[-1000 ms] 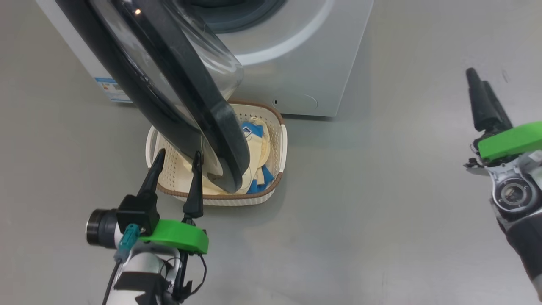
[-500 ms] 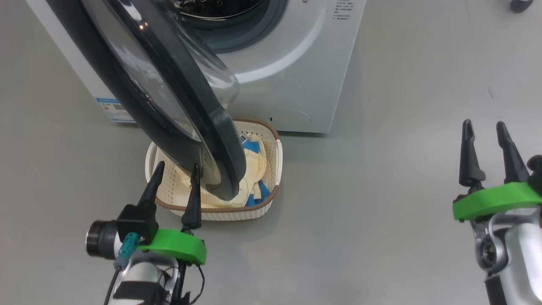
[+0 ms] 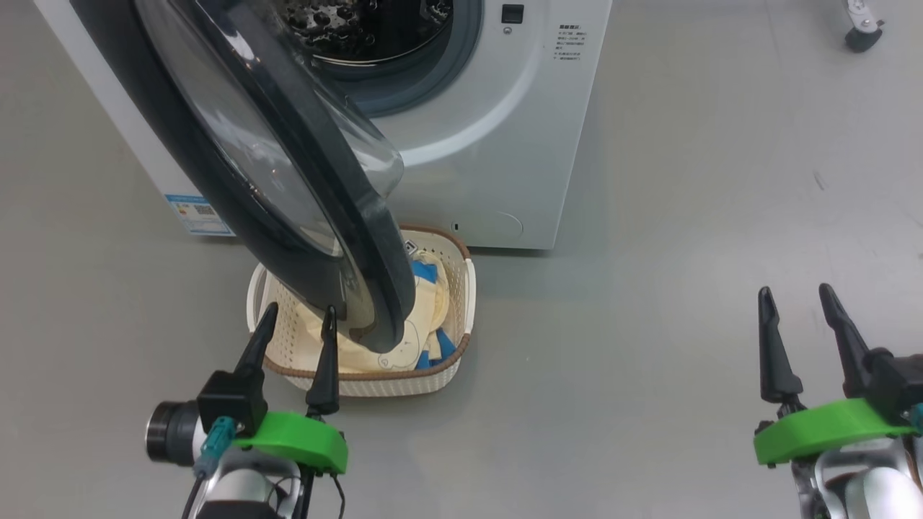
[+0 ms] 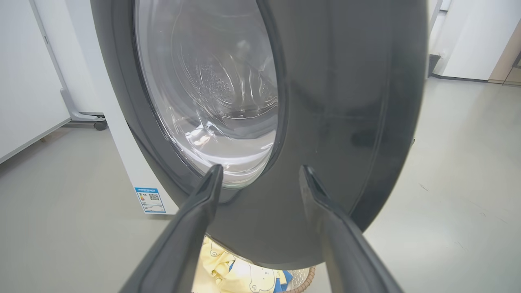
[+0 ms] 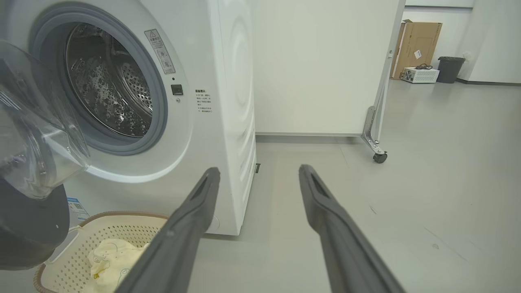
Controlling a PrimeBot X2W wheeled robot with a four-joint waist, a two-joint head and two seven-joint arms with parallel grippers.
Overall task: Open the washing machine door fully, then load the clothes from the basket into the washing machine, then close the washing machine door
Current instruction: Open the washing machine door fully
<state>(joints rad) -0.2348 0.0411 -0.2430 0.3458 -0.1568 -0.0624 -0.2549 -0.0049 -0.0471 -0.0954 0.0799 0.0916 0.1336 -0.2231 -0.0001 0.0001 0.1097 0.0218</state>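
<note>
Our left gripper [image 3: 300, 308], fingers spread wide and empty, points at the black face of the washing machine door [image 3: 216, 180], which stands partly open over the basket [image 3: 464, 288] of yellow clothes [image 3: 433, 299] on the floor [image 3: 649, 324] before the washing machine [image 3: 497, 144]. Our right gripper [image 3: 793, 288], equally wide and empty, hangs well apart to the right. A blue label [image 3: 198, 214] with a QR code [image 4: 154, 197] sits at the machine's lower corner and a warning sticker [image 5: 159, 51] beside the drum [image 5: 110, 81]; we cannot read either.

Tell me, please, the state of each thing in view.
Glossy black round washing machine door: open, swung outward.
White front-loading washing machine: drum mouth uncovered.
Cream perforated plastic basket: upright, holding clothes.
Pale yellow clothes with blue trim: crumpled in basket.
Left gripper: open, empty.
Right gripper: open, empty.
</note>
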